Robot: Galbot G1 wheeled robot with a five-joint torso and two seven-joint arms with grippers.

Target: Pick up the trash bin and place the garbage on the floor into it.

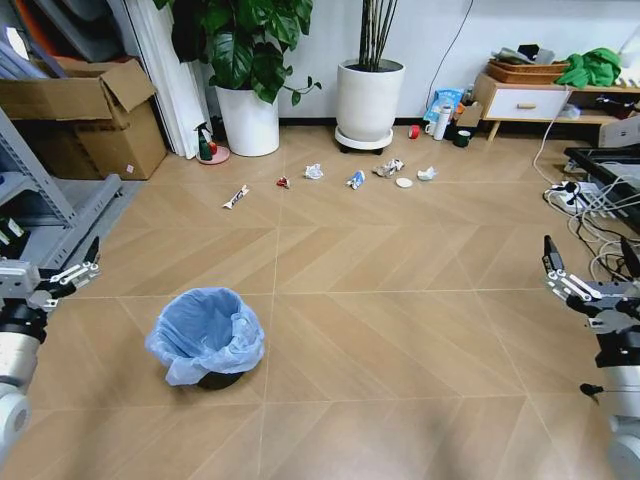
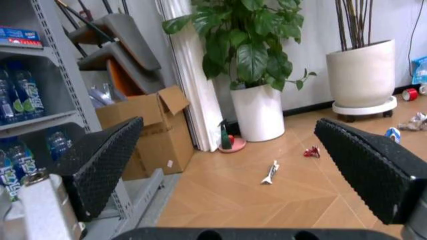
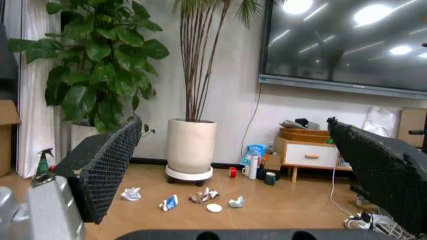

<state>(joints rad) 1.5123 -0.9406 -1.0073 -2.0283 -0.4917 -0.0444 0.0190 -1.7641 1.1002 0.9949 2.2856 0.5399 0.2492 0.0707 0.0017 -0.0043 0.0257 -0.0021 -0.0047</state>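
The trash bin (image 1: 207,338) stands upright on the floor (image 1: 400,300) close in front of the robot and toward its left side, a small dark round tub almost hidden by a crinkly light blue bag (image 1: 175,365) that spills over the rim and hangs down the outside. It looks empty and light, so lifting it should take little force, but the bag is loose and slippery and would likely slide or pull out if pinched by itself. The better hold is probably on the rim, with one finger inside and one outside so that plastic and hard wall are clamped together. The garbage (image 1: 355,179) lies well apart from the bin, strung in a loose row across the floor near the white plant pots (image 1: 368,100): a tube wrapper (image 1: 236,196), a tiny red wrapper (image 1: 284,182), crumpled paper wads (image 1: 314,171), a blue-white packet and a flat white disc (image 1: 404,182). All of it looks featherlight and soft, easy to crush. The disc lies flat on the planks and may be hardest to get under. The left pincer (image 1: 58,276) hovers spread at the robot's left, above and beside the bin, holding nothing. The right pincer (image 1: 572,290) hangs spread at the far right, also empty.
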